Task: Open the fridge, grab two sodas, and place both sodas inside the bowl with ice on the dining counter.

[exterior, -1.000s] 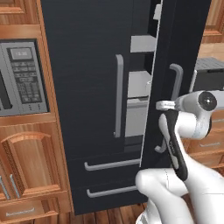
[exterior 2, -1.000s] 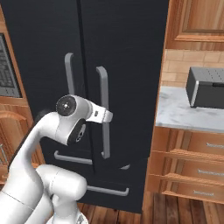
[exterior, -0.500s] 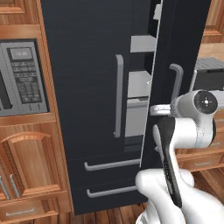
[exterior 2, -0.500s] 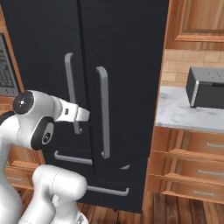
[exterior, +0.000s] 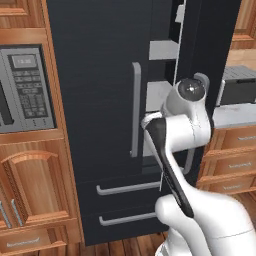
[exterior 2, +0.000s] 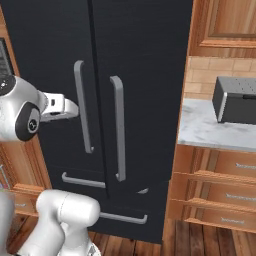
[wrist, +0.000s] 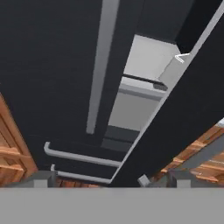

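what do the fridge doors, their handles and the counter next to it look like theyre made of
Fridge: smooth matte black panels, likely painted metal; no grain or shine. Handles: plain grey bars, probably brushed metal or plastic; the flat rendering leaves it open. Counter: pale grey mottled slab, marble-like stone, over cabinets with visible wood grain.

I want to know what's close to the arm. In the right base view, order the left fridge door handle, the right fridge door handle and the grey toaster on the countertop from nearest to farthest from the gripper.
Measured from the gripper:
1. Left door handle: right beside the gripper's tip, on the closed door.
2. Right door handle: further right, on the door that stands ajar.
3. Toaster: far right, on the marbled countertop.
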Robot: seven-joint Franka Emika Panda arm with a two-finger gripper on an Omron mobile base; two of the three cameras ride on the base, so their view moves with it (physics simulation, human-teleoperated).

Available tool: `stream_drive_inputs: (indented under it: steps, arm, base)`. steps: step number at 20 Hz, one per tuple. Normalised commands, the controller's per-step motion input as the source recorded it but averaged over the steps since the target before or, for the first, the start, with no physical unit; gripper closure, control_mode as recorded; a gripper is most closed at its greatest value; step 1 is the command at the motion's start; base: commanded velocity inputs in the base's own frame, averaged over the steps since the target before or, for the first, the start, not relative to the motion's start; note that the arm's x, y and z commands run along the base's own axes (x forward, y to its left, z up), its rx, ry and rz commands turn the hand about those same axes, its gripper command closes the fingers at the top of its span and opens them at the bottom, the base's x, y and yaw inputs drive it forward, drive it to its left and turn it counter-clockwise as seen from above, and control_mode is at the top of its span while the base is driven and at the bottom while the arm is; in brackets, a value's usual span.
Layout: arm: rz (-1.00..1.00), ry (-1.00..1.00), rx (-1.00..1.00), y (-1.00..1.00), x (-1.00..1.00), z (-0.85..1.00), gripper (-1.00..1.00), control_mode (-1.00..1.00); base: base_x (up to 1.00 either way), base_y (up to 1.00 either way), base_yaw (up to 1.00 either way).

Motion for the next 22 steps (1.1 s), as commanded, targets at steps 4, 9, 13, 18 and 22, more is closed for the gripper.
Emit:
stream_drive_inputs:
  steps: [4,9,13,18,22]
  arm:
    - [0.2,0.17,-0.26,0.09,0.7,0.26,-1.0,-1.0]
    - [0.19,0.06,-0.37,0.0,0.61,0.05,-1.0,-1.0]
    - [0.19,0.0,-0.36,-0.08,0.5,0.0,-1.0,-1.0]
    - [0.19,-0.01,-0.2,-0.31,0.31,0.0,-1.0,-1.0]
    - [0.17,0.0,-0.04,-0.3,0.5,0.0,-1.0,-1.0]
  base:
    - [0.0,0.0,0.0]
    - [0.0,0.0,0.0]
    - [0.0,0.0,0.0]
    - [0.0,0.0,0.0]
    - [0.0,0.0,0.0]
